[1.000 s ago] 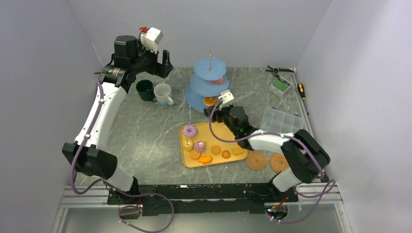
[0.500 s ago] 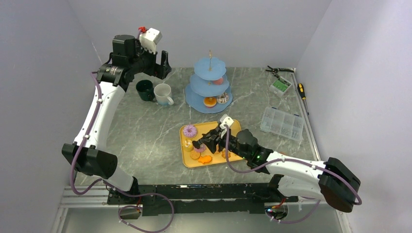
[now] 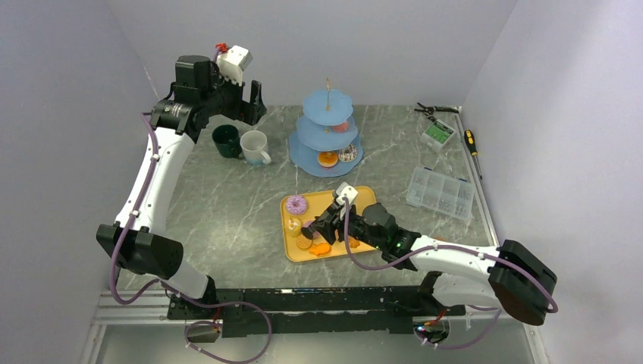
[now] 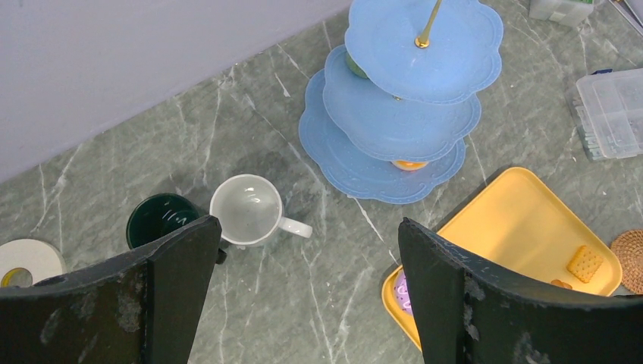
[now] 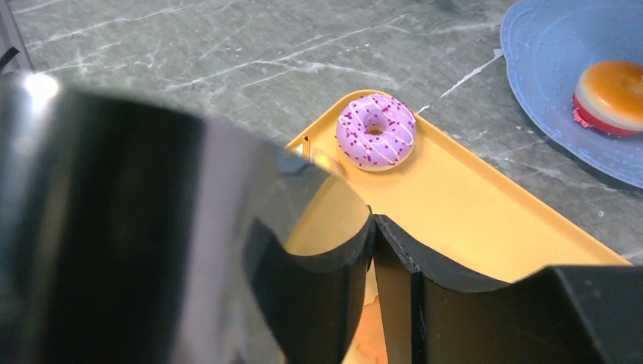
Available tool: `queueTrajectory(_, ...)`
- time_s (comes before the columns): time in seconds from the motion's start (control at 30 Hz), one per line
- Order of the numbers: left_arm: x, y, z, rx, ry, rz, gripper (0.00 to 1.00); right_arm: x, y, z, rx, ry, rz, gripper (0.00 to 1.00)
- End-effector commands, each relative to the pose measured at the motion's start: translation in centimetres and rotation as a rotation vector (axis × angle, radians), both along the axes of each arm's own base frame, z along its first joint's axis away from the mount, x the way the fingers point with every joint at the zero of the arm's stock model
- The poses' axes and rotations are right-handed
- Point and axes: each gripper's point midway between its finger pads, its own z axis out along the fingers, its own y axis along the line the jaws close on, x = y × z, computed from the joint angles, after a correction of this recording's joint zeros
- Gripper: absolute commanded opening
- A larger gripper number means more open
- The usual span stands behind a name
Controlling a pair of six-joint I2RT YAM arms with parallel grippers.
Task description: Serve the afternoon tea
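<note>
The light-blue three-tier stand (image 3: 327, 129) stands at the back centre, with an orange doughnut (image 5: 613, 87) and a second doughnut (image 3: 349, 152) on its bottom tier. The white mug (image 3: 255, 145) and dark green mug (image 3: 225, 140) stand left of it. My right gripper (image 3: 309, 227) is part open and low over the left part of the yellow tray (image 3: 368, 199), above orange biscuits (image 3: 320, 249). A purple doughnut (image 5: 376, 140) lies just beyond its tips (image 5: 374, 218). My left gripper (image 4: 309, 224) is open and empty, high above the mugs (image 4: 245, 208).
A clear organiser box (image 3: 440, 193), a green box (image 3: 437, 134), pliers (image 3: 432, 110) and a screwdriver (image 3: 472, 142) lie at the right. A tape roll (image 4: 23, 258) sits left of the green mug. A woven coaster (image 4: 629, 258) lies right of the tray.
My right arm swung back from the stand's bottom tier to the yellow tray, over the biscuits. The left arm barely moved.
</note>
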Motion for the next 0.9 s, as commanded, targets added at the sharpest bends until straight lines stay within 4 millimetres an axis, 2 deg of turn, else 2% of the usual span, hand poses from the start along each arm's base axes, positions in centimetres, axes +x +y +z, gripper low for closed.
queueTrajectory(0.0,-0.1,0.0,1.8,-0.007,-0.056,-0.013,0.93,0.4,0.1,0.0,-0.01,-0.011,-0.018,0.59)
queueTrajectory(0.2,0.0,0.0,2.1,-0.013,-0.068,-0.013,0.93,1.3,-0.7,1.8,-0.018,-0.073,-0.062,0.6)
queueTrajectory(0.47,-0.1,0.0,2.3,-0.019,-0.072,-0.013,0.93,1.0,0.2,0.3,-0.015,-0.032,-0.035,0.59)
queueTrajectory(0.63,-0.1,-0.1,2.6,-0.021,-0.075,-0.014,0.93,1.2,0.6,0.2,-0.002,-0.028,-0.036,0.49)
queueTrajectory(0.73,-0.1,-0.1,2.5,-0.021,-0.074,-0.015,0.93,1.4,0.8,1.0,0.002,-0.047,-0.035,0.42)
queueTrajectory(0.8,-0.1,0.0,2.5,-0.018,-0.073,-0.014,0.93,1.7,0.7,2.2,0.012,-0.073,-0.043,0.4)
queueTrajectory(0.87,-0.1,0.0,2.5,-0.014,-0.078,-0.015,0.93,2.4,0.4,4.1,0.026,-0.119,-0.075,0.4)
